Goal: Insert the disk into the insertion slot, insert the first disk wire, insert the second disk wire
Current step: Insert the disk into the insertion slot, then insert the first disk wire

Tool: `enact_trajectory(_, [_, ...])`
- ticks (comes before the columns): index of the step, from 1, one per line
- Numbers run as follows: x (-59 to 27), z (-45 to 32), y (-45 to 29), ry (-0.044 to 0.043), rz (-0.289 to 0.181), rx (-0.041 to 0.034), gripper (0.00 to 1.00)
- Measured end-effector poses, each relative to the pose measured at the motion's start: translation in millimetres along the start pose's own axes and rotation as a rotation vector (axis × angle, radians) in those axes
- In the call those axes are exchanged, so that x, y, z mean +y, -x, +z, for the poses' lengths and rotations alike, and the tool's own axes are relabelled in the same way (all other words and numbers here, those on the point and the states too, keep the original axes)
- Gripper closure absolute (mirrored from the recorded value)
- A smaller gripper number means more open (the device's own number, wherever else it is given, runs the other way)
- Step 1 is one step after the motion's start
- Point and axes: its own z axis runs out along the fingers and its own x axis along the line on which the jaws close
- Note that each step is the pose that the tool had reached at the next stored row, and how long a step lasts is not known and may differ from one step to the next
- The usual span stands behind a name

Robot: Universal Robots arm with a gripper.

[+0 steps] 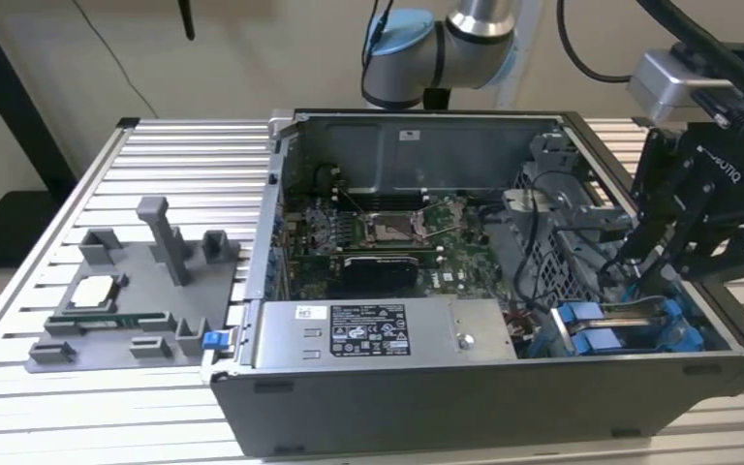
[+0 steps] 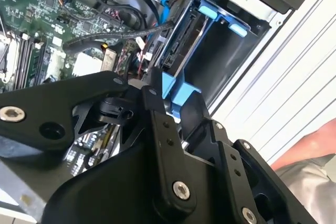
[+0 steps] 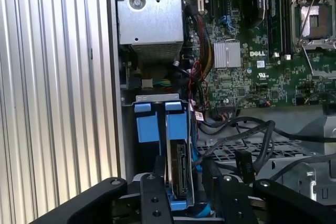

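Observation:
The disk (image 3: 181,169) stands on edge in its blue carrier frame, lowered into the insertion slot (image 3: 147,127) at the case's corner. My black gripper (image 3: 181,182) reaches down over it, one finger on each side of the carrier, wide open. In the second wrist view the disk (image 2: 185,38) sits inside the bay (image 2: 231,51) and the carrier's blue end is at the gripper (image 2: 176,98). In the exterior view the gripper (image 1: 631,276) hangs over the slot (image 1: 579,329) at the case's right front. Black cables (image 3: 252,135) lie loose beside the bay; I cannot tell which are the disk wires.
The open case holds a motherboard (image 1: 386,232), a grey labelled power-supply box (image 1: 386,334) and a perforated metal cage (image 3: 247,150) next to the bay. A grey fixture tray (image 1: 127,300) sits on the ribbed table at the exterior view's left. A person's sleeve (image 2: 310,161) is near the case.

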Motion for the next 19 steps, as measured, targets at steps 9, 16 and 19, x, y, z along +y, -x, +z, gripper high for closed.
enact_trajectory(9, [2.7, -9.8, 10.9, 0.0, 0.0, -0.0001, 0.0])
enact_trajectory(16, [6.5, -10.6, 23.0, -0.0006, 0.002, -0.0001, 0.0])
enact_trajectory(19, [8.2, -10.2, 29.8, -0.0028, 0.002, -0.0004, 0.0])
